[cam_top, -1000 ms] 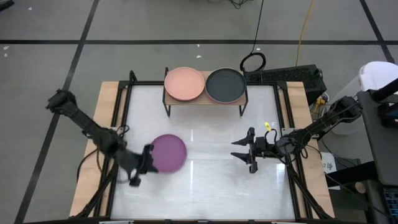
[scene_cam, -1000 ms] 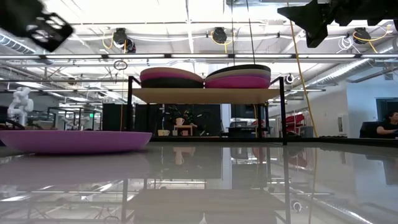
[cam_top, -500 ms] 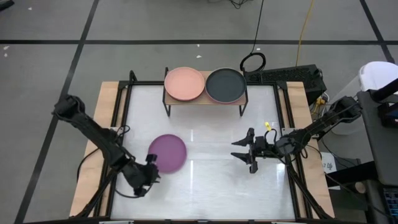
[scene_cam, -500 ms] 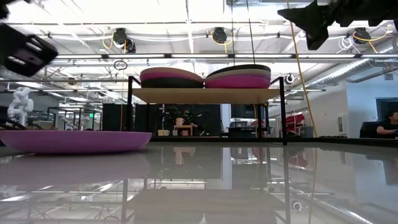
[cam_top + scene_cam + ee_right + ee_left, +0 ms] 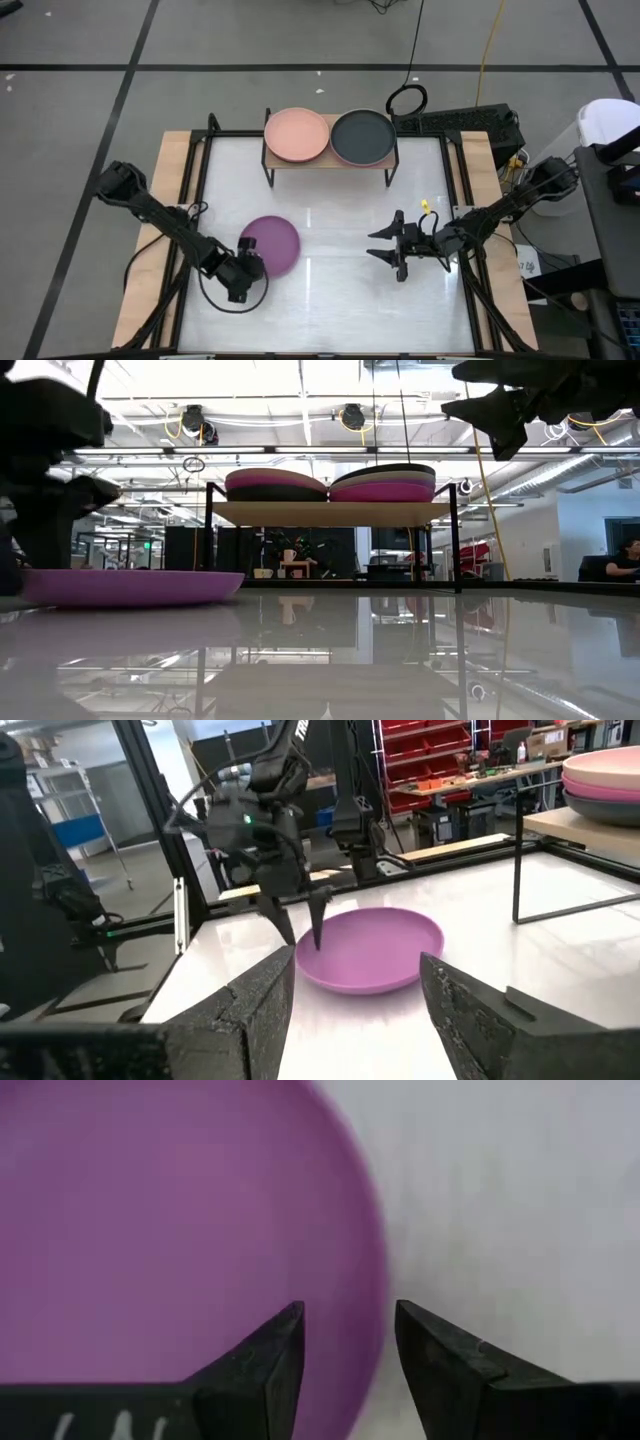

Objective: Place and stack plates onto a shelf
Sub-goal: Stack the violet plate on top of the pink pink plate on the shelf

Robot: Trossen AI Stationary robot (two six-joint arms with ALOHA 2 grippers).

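We've got the left gripper spread astride the purple plate's rim, so we should sink lower before clamping, right gripper waiting open.

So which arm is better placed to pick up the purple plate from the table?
The left. Its gripper is at the rim of the purple plate, open fingers straddling the edge. The right gripper hangs open over bare table, well away from it.

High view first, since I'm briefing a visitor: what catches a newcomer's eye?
The lone purple plate on the white table, with the left gripper open over its near-left rim. Behind it, the shelf holds two stacks, topped by a peach plate and a black plate. The right gripper hovers open, mid-table.
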